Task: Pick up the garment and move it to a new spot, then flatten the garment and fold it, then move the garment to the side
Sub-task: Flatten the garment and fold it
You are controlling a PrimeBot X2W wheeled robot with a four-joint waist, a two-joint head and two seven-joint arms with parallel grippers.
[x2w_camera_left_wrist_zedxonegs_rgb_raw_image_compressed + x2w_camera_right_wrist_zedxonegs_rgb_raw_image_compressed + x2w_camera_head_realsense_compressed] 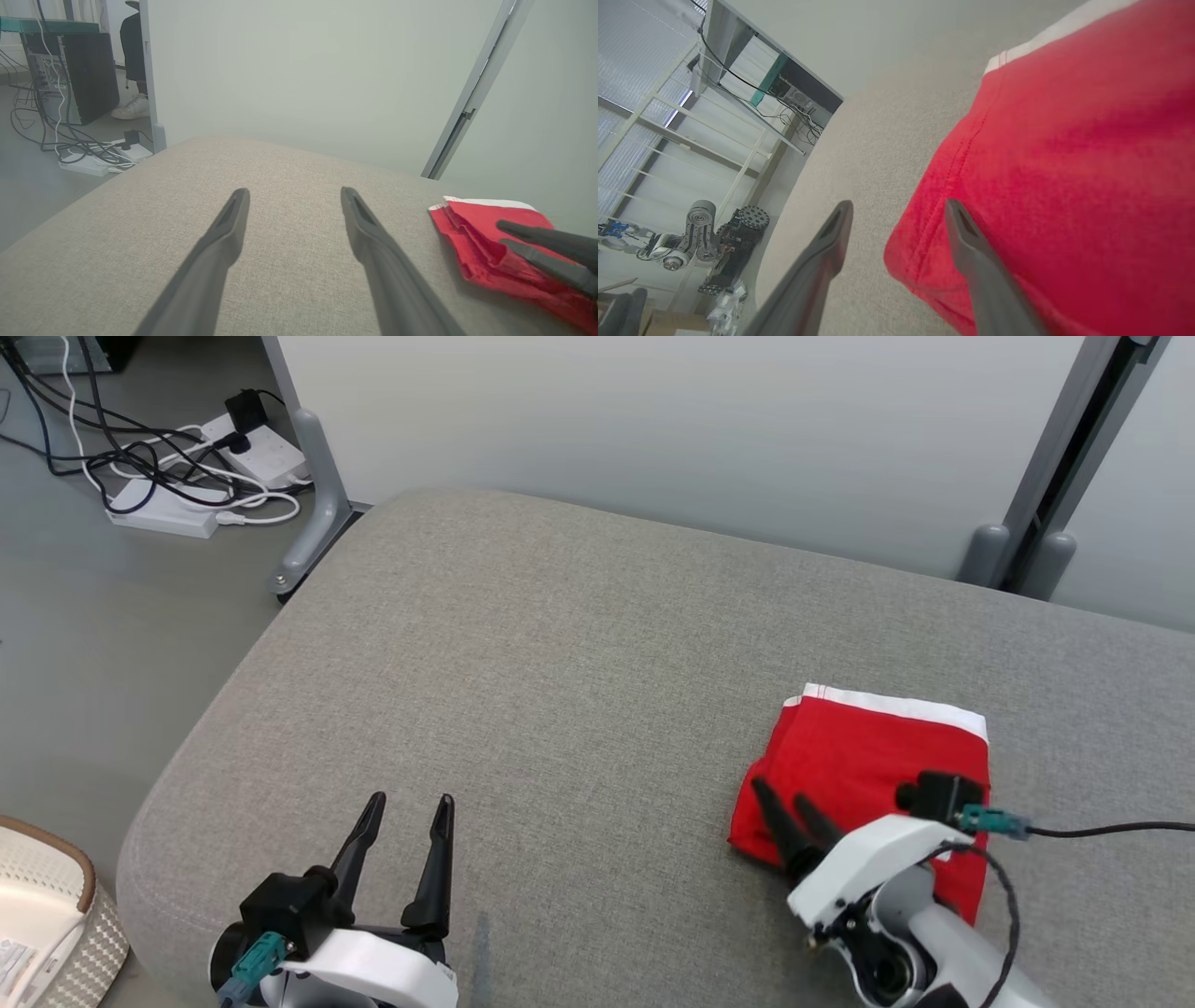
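The garment (868, 765) is red with a white band along its far edge. It lies folded and flat on the right part of the grey padded surface (560, 691). My right gripper (777, 793) is open at the garment's near-left corner. In the right wrist view the right gripper (899, 205) straddles the garment's (1064, 163) stitched edge, one finger over red cloth and the other over grey fabric. My left gripper (412, 800) is open with nothing between its fingers, high over the surface far left of the garment. The left wrist view shows the left gripper (295, 191), the garment (481, 228) and the right gripper (502, 234).
Power strips and tangled cables (187, 476) lie on the floor at the far left. A woven basket (47, 915) stands by the surface's near-left corner. A pale partition with grey feet (317, 504) runs behind. A person's shoe (133, 107) and a computer tower (79, 74) are beyond it.
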